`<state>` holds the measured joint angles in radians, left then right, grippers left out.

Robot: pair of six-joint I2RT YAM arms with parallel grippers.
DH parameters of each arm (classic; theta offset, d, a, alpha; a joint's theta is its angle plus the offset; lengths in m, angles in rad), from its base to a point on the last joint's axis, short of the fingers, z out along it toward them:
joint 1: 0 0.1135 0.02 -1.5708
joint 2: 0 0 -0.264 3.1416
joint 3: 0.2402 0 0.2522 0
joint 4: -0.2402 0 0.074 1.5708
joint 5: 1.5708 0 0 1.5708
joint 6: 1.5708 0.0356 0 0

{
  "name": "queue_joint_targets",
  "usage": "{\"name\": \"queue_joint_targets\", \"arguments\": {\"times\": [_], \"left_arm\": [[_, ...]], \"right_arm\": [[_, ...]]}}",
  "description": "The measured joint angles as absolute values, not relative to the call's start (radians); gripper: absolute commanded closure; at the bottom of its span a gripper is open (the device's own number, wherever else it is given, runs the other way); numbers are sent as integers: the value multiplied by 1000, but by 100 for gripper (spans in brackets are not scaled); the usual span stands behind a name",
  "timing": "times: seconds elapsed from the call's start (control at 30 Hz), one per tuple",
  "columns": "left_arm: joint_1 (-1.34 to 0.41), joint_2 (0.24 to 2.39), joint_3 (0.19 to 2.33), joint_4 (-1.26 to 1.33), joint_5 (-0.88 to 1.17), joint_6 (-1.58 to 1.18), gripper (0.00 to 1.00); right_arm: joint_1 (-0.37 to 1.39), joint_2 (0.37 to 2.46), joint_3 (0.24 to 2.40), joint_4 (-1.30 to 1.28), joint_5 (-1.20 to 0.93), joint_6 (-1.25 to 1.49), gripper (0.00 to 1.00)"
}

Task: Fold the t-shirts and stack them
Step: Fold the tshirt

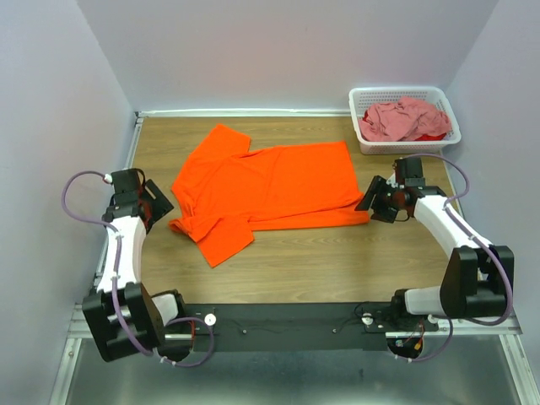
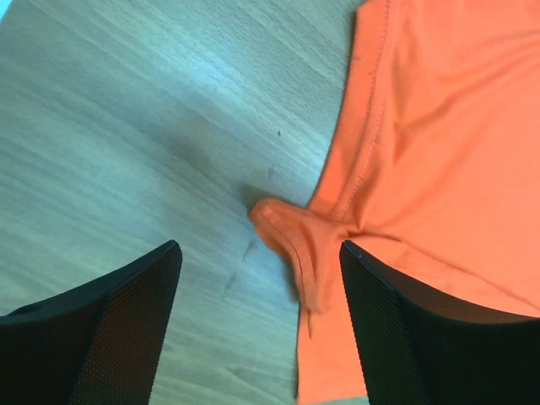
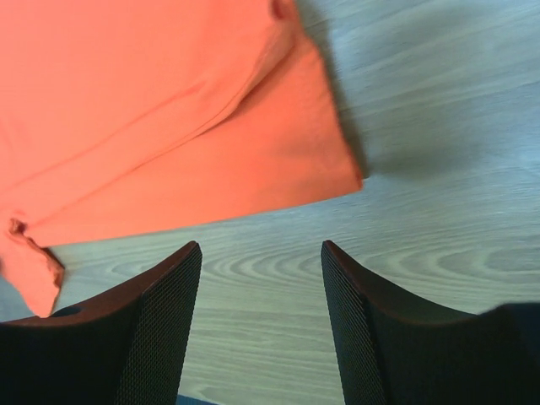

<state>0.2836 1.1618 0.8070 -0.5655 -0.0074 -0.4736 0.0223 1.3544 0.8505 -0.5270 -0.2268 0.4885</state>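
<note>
A bright orange t-shirt (image 1: 266,187) lies spread out on the wooden table, sleeves at its left end, hem at its right. My left gripper (image 1: 156,201) hovers open just left of the shirt's bunched collar corner (image 2: 291,232), with nothing between its fingers. My right gripper (image 1: 371,199) stands open just off the hem's near right corner (image 3: 333,173), over bare wood. A dusty pink t-shirt (image 1: 401,118) lies crumpled in the basket. In the left wrist view the orange t-shirt (image 2: 447,143) fills the right side; in the right wrist view the orange t-shirt (image 3: 152,101) fills the upper left.
A white plastic lattice basket (image 1: 364,143) stands at the back right corner of the table (image 1: 295,261). Grey walls close in the back and both sides. The black arm rail (image 1: 287,319) runs along the near edge.
</note>
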Motion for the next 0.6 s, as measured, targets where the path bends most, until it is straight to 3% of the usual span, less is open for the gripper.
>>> {"name": "queue_joint_targets", "arguments": {"times": [0.1, 0.2, 0.33, 0.6], "left_arm": [[237, 1079, 811, -615, -15, -476, 23], [77, 1036, 808, -650, -39, -517, 30], [-176, 1023, 785, -678, -39, -615, 47], [-401, 1118, 712, -671, -62, -779, 49]], "right_arm": [[56, 1347, 850, -530, -228, 487, 33], [76, 1346, 850, -534, -229, 487, 33], [80, 1346, 850, -537, -229, 480, 33], [85, 1346, 847, -541, -234, 460, 33]]}}
